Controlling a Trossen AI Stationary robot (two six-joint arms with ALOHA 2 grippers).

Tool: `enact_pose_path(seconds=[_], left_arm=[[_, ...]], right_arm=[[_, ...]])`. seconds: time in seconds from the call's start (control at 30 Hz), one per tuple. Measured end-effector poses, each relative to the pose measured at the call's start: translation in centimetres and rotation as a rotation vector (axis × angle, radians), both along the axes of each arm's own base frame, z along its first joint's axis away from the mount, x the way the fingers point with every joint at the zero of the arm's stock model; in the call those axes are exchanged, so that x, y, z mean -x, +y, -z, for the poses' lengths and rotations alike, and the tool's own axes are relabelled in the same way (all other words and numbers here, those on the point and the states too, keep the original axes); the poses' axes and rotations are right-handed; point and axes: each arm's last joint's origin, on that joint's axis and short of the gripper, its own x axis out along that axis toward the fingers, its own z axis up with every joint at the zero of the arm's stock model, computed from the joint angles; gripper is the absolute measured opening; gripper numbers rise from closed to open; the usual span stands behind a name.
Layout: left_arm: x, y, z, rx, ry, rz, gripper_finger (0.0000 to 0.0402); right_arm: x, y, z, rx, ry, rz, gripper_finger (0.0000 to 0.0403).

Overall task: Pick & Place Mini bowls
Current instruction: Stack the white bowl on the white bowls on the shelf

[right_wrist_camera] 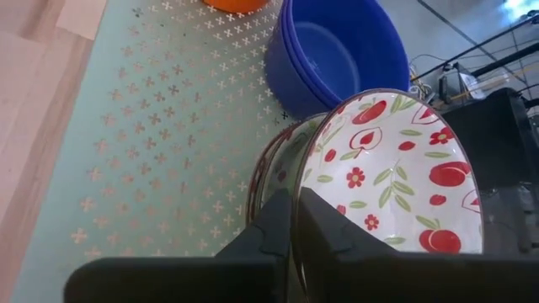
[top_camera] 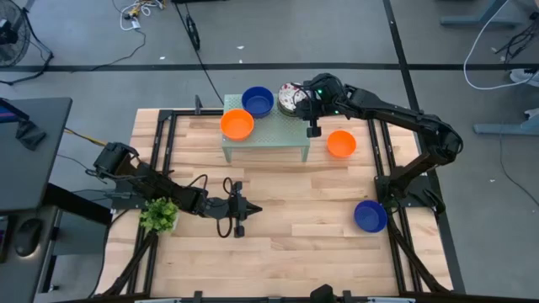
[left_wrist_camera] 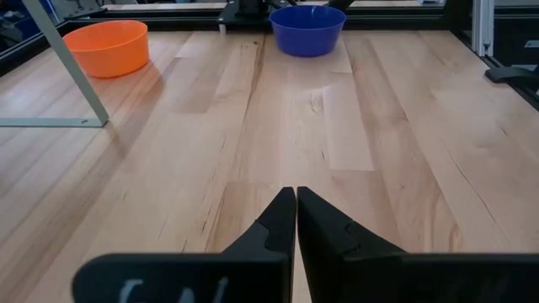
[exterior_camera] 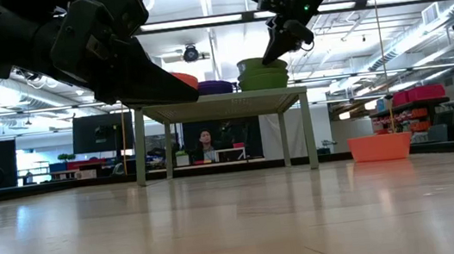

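Right gripper (right_wrist_camera: 295, 223) up on the mint-green perforated stand (right_wrist_camera: 143, 151), fingers pinched on the near rim of a white floral bowl (right_wrist_camera: 396, 181), one finger inside the rim and one outside, with almost no gap between them. Bowl sitting roughly level on a stack of more floral bowls (right_wrist_camera: 274, 168) just beyond the fingertips. Past that stack, stacked dark blue bowls (right_wrist_camera: 337, 55) on the same stand, and an orange bowl (top_camera: 237, 124) at the stand's far corner from the fingers. In the high view, right gripper (top_camera: 313, 126) reaching over the stand's back right corner, floral stack (top_camera: 290, 97) beside it.

Left gripper (left_wrist_camera: 296, 210) low over the wooden table (left_wrist_camera: 354, 168), fingers pressed together, nothing between them. Well ahead of the fingertips, a single dark blue bowl (left_wrist_camera: 307, 29) on the table; off to one side, a second orange bowl (left_wrist_camera: 108, 46) near a stand leg (left_wrist_camera: 67, 67). Small green plant (top_camera: 158, 215) beside the left arm.
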Motion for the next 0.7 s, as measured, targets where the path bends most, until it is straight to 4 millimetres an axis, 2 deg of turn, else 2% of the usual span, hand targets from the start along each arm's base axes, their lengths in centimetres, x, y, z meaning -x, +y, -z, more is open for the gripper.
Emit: enact_pose_path(seconds=[0.5, 0.7], left_arm=[[0.01, -0.01, 0.01, 0.0, 0.001, 0.0, 0.0016], [0.01, -0.01, 0.01, 0.0, 0.001, 0.0, 0.0016]], right_arm=[[0.03, -0.48, 0.38, -0.016, 0.009, 0.02, 0.0028], [0.0, -0.5, 0.34, -0.021, 0.001, 0.029, 0.0045]])
